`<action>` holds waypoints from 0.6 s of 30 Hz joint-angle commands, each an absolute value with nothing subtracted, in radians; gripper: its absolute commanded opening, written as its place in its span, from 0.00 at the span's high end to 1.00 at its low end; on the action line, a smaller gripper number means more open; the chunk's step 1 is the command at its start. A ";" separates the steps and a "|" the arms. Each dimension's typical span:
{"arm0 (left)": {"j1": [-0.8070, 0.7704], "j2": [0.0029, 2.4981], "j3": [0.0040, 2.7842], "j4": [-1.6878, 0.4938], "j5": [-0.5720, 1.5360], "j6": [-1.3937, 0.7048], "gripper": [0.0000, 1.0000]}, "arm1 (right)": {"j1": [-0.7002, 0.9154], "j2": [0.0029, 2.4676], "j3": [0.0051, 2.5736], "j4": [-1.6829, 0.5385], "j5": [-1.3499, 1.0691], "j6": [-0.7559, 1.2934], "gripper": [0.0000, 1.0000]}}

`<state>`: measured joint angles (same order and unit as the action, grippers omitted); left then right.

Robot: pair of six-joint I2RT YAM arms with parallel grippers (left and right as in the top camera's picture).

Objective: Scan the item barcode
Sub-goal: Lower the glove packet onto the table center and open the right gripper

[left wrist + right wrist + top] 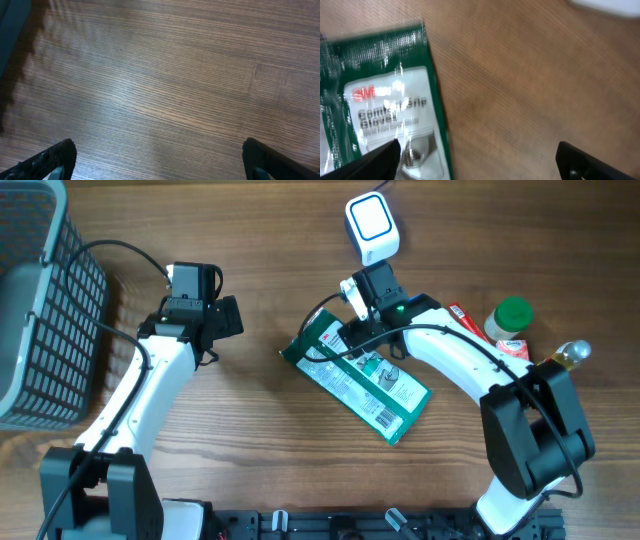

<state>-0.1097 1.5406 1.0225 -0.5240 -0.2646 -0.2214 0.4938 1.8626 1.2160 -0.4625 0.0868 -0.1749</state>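
The item, a green glove package point(365, 375) with a white label, lies flat on the wooden table at centre right. A white barcode scanner point(372, 225) stands behind it. My right gripper point(372, 288) hovers open between the scanner and the package's far end. In the right wrist view the package point(385, 100) lies at the left, partly under the left finger. The right gripper point(477, 160) holds nothing, and the scanner point(610, 5) is a white blur at the top right. No barcode is legible. My left gripper point(195, 285) point(159, 155) stands open over bare wood.
A dark mesh basket point(40, 310) fills the far left. Right of the package are a red tube point(478, 325), a green-capped bottle point(510, 320) and a small bulb-shaped object point(570, 352).
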 commanded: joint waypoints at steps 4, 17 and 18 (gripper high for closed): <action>-0.106 1.539 1.032 -0.524 -0.270 -0.216 0.00 | 0.490 1.864 1.219 -0.351 0.077 -0.155 0.00; -0.102 1.609 1.032 -0.524 -0.266 -0.216 0.00 | 0.490 1.864 1.219 -0.349 0.077 -0.155 0.01; -0.103 1.609 1.032 -0.524 -0.266 -0.216 0.00 | 0.490 1.864 1.219 -0.349 0.077 -0.155 0.00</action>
